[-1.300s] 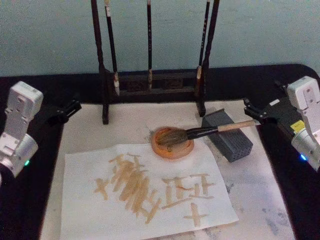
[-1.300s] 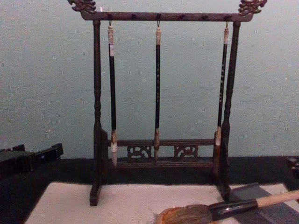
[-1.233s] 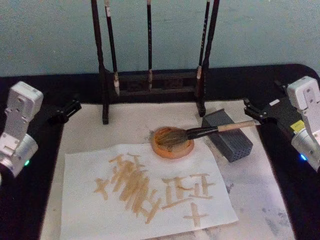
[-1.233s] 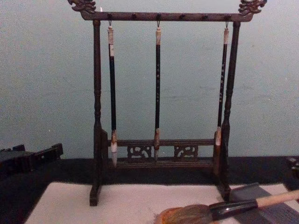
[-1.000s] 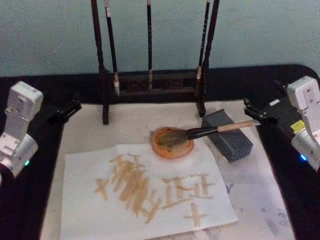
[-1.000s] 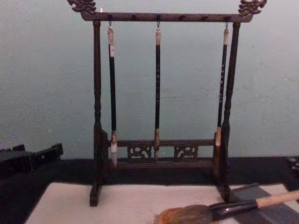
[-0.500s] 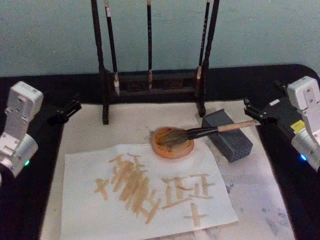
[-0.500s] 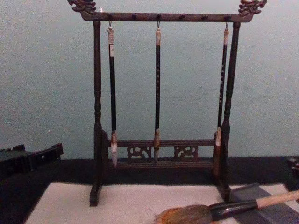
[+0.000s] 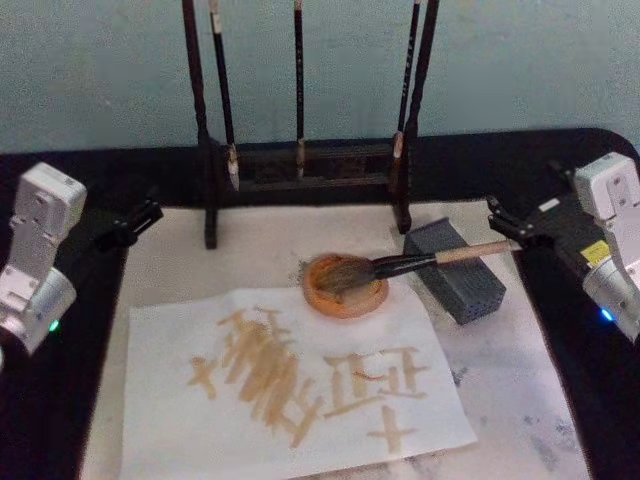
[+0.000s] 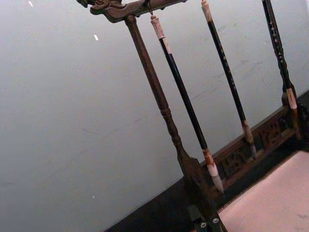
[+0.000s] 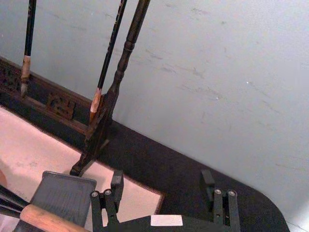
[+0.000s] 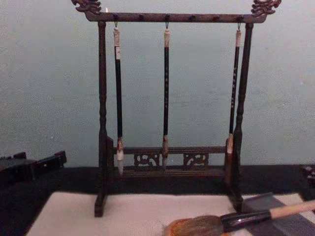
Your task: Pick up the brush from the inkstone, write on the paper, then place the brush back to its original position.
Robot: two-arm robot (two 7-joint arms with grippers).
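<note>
The brush [image 9: 400, 266] lies with its bushy head in the round orange-brown inkstone [image 9: 345, 285] and its tan handle propped on a grey block [image 9: 456, 270]. In the chest view the brush [image 12: 236, 220] and the inkstone [image 12: 172, 230] sit at the bottom edge. The white paper [image 9: 170, 420] in front of the dish carries tan strokes. My right gripper [image 9: 505, 225] hovers open just past the handle's end. The right wrist view shows this gripper [image 11: 162, 179] with nothing between its fingers and the handle end [image 11: 43, 220] off to one side. My left gripper [image 9: 135, 222] stays at the mat's far left.
A dark wooden rack [image 9: 300, 160] with three slim hanging brushes stands behind the dish, and also appears in the chest view [image 12: 167, 88]. A beige felt mat [image 9: 250, 250] lies under the paper on black cloth [image 9: 590, 400]. The mat's right front is stained.
</note>
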